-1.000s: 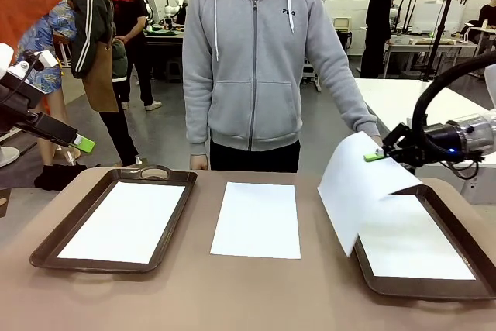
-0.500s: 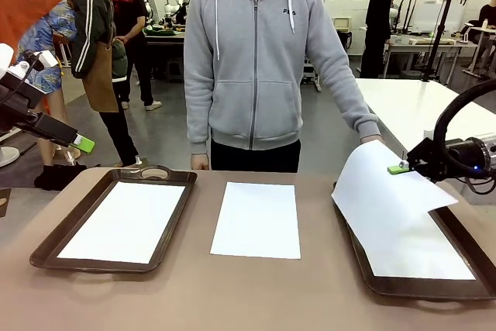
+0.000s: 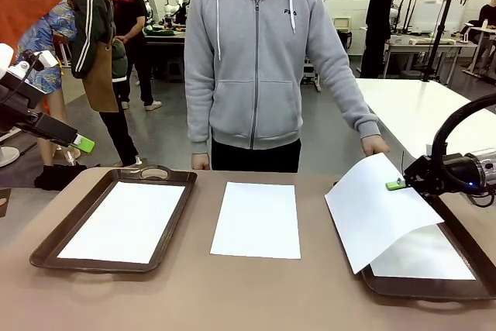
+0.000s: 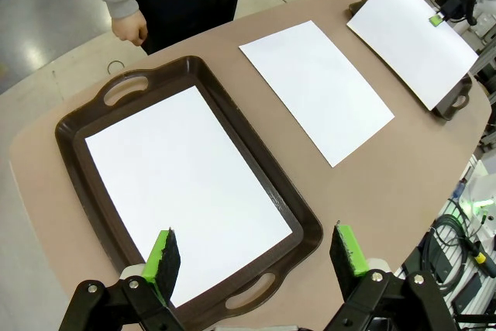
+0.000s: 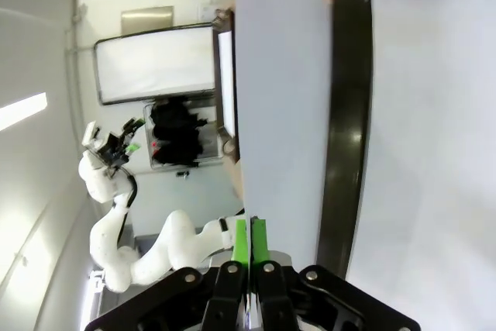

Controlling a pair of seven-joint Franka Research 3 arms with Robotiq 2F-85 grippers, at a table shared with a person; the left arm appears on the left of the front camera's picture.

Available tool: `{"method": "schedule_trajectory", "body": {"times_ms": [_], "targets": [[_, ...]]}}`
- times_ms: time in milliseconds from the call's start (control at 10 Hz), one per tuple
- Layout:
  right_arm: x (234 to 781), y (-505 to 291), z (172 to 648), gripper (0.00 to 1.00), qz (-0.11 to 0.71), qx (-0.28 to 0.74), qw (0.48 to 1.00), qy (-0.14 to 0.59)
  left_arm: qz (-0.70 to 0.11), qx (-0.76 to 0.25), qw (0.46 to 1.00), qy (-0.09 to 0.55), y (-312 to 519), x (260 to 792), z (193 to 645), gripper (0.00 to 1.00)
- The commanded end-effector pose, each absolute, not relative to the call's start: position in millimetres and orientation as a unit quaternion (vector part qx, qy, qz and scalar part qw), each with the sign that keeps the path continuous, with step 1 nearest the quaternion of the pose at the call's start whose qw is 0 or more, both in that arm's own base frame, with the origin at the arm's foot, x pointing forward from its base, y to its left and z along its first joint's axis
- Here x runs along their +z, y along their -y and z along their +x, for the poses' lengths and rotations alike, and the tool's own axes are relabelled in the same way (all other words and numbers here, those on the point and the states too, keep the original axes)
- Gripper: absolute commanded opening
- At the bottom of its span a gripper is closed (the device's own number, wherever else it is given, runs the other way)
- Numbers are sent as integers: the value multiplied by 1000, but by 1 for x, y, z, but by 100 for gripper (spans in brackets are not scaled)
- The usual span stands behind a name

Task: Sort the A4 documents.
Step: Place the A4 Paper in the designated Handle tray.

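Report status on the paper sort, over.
Left gripper open, aloft by left tray. Right gripper shut on a sheet, lifted over right tray. Person's hand near that tray's far corner.

Your light is bright and even, shadows soft; the A4 documents (image 3: pixel 256 218) glare white; wrist views bend at edges.

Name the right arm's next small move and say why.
Probably carry the held sheet slightly to the robot's right, then lower it. The right gripper is shut on its edge, and the sheet hangs tilted across the right tray's left rim, not squarely over the other sheet lying inside.
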State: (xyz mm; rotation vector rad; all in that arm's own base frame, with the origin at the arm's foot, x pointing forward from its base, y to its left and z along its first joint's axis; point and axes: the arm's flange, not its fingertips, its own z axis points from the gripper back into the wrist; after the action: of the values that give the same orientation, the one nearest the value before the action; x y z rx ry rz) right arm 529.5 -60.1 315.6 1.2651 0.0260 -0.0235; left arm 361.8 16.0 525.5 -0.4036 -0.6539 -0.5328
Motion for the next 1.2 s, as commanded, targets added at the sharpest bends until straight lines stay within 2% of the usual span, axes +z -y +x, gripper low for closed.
{"method": "schedule_trajectory", "body": {"times_ms": [0, 200, 400, 1100], "targets": [[314, 68, 513, 1, 551, -30, 834, 24, -192, -255, 893, 318, -16, 523, 362, 100], [313, 78, 510, 1, 506, -43, 860, 37, -192, -255, 893, 318, -16, 523, 362, 100], [311, 83, 513, 1, 472, -45, 880, 13, -192, -255, 893, 318, -16, 523, 362, 100], [314, 100, 530, 1, 417, -64, 906, -14, -192, -255, 893, 318, -16, 523, 362, 100]]}}
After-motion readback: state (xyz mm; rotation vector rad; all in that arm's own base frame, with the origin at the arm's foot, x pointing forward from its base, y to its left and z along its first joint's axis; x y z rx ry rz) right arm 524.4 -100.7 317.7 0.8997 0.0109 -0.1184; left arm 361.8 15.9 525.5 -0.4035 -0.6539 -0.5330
